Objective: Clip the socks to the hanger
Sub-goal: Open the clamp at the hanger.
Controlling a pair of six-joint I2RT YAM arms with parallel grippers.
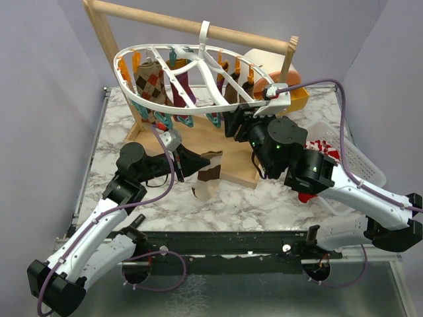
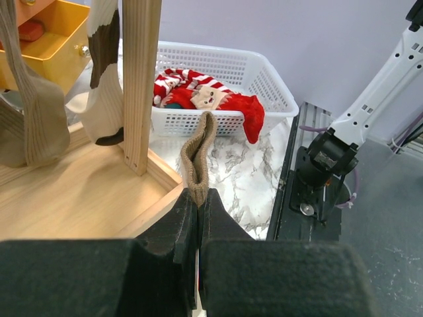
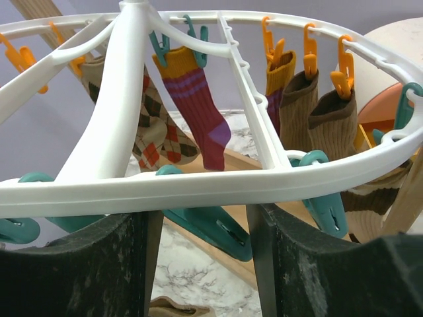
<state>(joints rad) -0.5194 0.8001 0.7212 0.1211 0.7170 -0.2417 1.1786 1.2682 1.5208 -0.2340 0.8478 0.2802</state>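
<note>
Left wrist showed the left claw [image 2: 198, 201] pinching a tan sock [image 2: 197, 152]; the right claw [image 3: 205, 221] stood spread astride a teal clip [image 3: 218, 231], likely to open it.

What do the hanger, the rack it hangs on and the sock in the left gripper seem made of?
The hanger looks like moulded plastic, smooth glossy white. The rack is wood, pale with visible grain. The sock is knit fabric, tan, ribbed, limp.
</note>
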